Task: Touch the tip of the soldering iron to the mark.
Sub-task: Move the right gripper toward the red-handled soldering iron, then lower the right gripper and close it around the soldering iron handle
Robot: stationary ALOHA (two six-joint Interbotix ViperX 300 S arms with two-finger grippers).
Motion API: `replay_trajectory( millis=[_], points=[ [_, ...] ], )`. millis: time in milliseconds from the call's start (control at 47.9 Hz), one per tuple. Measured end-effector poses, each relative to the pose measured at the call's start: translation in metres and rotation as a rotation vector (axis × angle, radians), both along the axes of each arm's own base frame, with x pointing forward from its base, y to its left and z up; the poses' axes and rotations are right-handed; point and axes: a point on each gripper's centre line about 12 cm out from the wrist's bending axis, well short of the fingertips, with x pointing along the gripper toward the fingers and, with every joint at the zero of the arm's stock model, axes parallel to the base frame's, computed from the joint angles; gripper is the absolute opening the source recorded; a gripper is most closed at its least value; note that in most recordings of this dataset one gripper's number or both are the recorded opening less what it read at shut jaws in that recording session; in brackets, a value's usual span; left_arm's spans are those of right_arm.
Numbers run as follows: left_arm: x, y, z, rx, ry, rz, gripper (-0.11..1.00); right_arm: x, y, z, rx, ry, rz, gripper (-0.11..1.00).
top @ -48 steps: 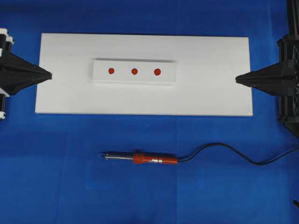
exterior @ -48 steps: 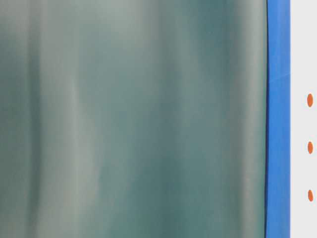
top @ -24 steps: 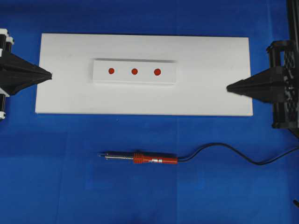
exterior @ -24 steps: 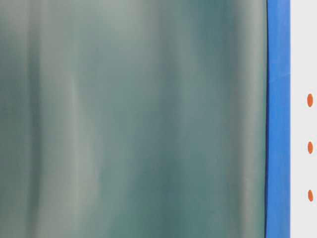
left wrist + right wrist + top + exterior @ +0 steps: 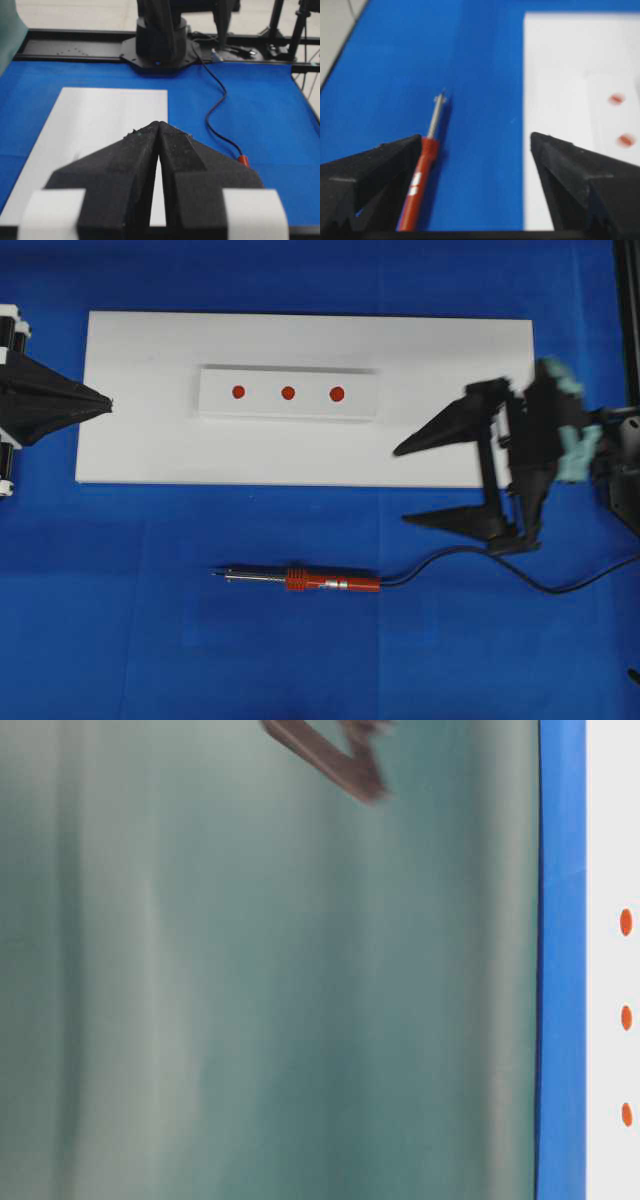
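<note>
— What is being shown on the table (image 5: 300,660), and where is the soldering iron (image 5: 300,580) being kept?

— A smooth blue cloth is being seen stretched over the table. The soldering iron is lying flat on it, below the lower edge of a flat white rectangular board (image 5: 140,440) in the overhead view. Its thin metal shaft is pointing left, its red-orange handle is lying to the right, and a black cord (image 5: 470,560) is curving away from the handle toward the right edge. It is not being touched by anything.

— And the marks?

— Three round red marks (image 5: 288,393) are being shown in a row on a narrow raised white strip (image 5: 215,400) lying on the upper middle of the board, well apart from the iron's tip.

— How are the fingers being held?

— The right gripper (image 5: 400,485) is being seen with its dark, wedge-shaped, matte fingers spread wide, one over the board's lower right part and one over the cloth just above the cord; nothing is being gripped. In the right wrist view the iron is lying partly behind the left finger (image 5: 370,175). The left gripper (image 5: 105,400) is being held at the board's left edge, its rough foam-like fingers pressed together to a point, with nothing between them.
</note>
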Motion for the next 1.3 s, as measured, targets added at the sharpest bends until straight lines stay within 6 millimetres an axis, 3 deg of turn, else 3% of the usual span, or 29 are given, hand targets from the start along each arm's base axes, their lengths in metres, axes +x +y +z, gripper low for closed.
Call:
replay_trajectory(
  millis=[313, 564, 982, 1295],
  points=[
    [0.0, 0.0, -0.001, 0.0, 0.002, 0.0, 0.0, 0.055, 0.038, -0.035, 0.058, 0.222, 0.037, 0.79],
    [-0.001, 0.0, -0.002, 0.0, 0.003, 0.0, 0.0, 0.088, 0.066, -0.077, 0.083, 0.381, 0.042, 0.79],
    [-0.001, 0.0, -0.004, 0.0, 0.008, 0.0, 0.0, 0.104, 0.074, -0.128, 0.088, 0.502, 0.016, 0.79],
    [-0.001, 0.0, -0.005, 0.0, 0.006, 0.0, 0.0, 0.109, 0.075, -0.143, 0.083, 0.523, 0.013, 0.76]
  ],
)
